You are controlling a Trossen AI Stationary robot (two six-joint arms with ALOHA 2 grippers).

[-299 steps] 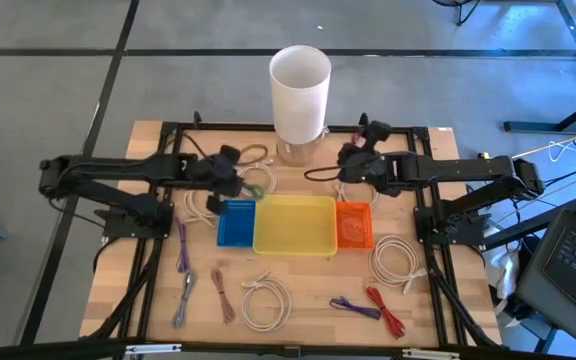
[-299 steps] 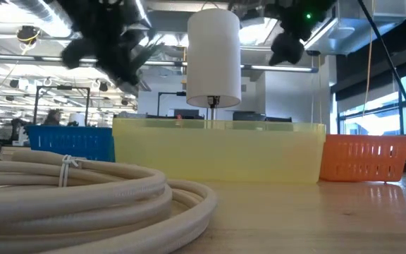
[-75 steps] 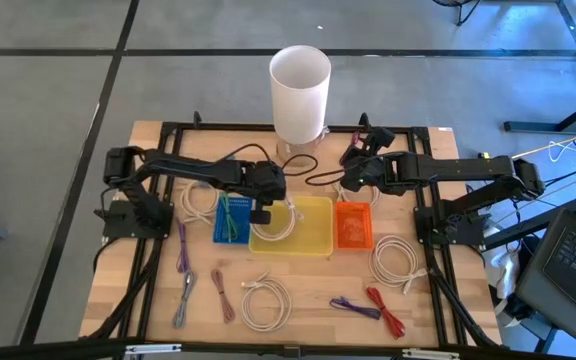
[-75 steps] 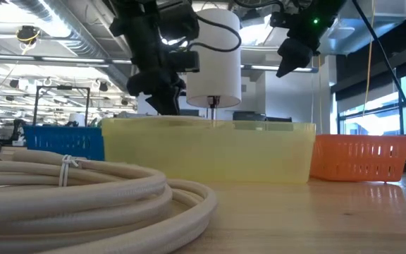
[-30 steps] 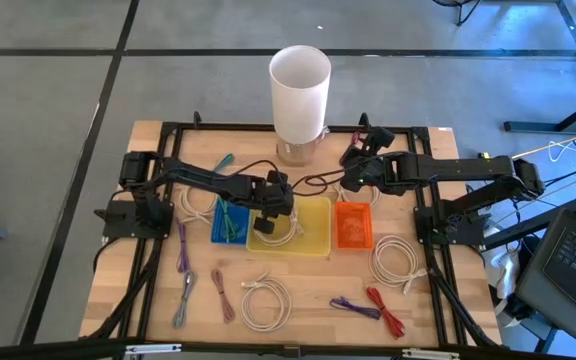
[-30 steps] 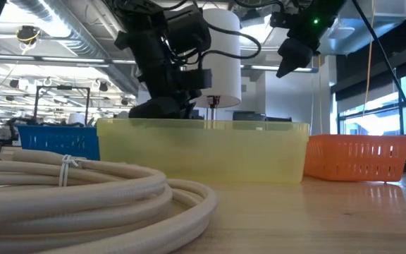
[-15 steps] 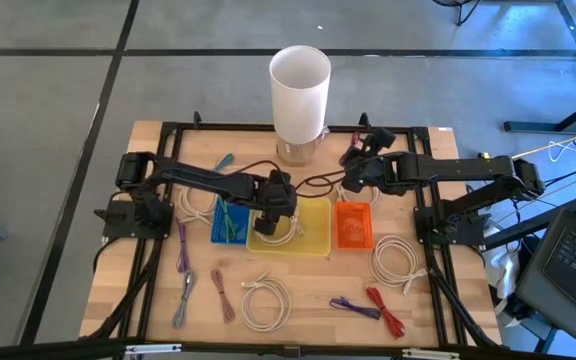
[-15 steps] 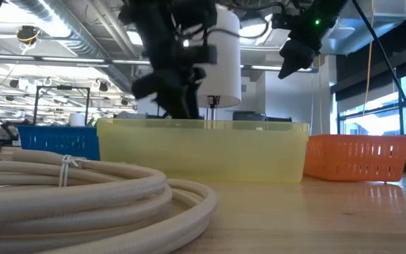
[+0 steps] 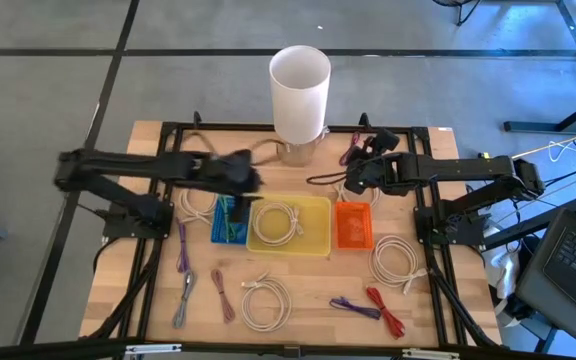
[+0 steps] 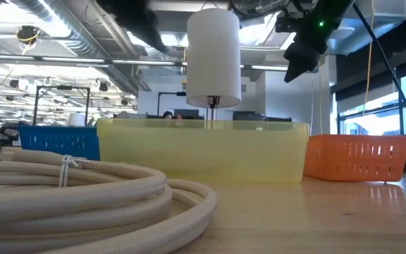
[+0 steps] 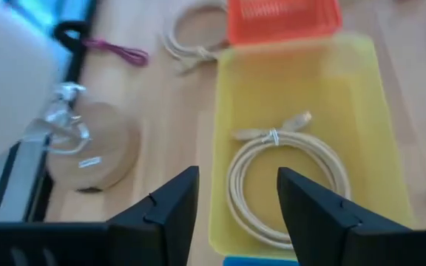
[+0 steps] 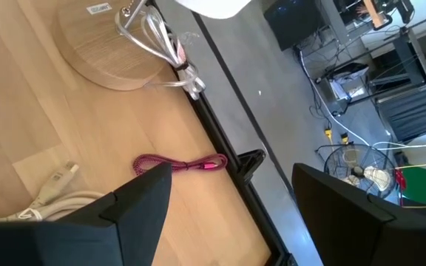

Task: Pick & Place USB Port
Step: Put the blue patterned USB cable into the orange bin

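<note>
The left arm is a smear in the high view, so its left pincer [image 9: 251,180] is hard to read there, sitting left of centre above the blue bin [image 9: 234,222]. The left wrist view settles it: two dark fingers [image 11: 170,210] stand apart with nothing between them, so the pincer is open and empty. In the low view only a dark blur at the upper left edge shows of that arm.

The task's thing, a cream coiled cable [image 9: 279,221] with plug ends, lies flat inside the yellow bin [image 9: 318,240] at the middle of the frame, tied at one point with a small band. Whether its plug is truly USB cannot be told. From the low view the yellow bin's frosted wall [image 10: 203,152] hides it completely.

Half a second ago the left pincer was down over the yellow bin's left part, right over the coil; now it has pulled back toward the upper left and the cable lies free of it.

The right pincer [image 9: 351,182] hovers right of centre, near the upper edge of the orange bin [image 9: 354,225], fingers parted and empty, where it was a second ago. The white cylinder [image 9: 299,95] stands at the top centre of the worktop [image 9: 148,290].
</note>
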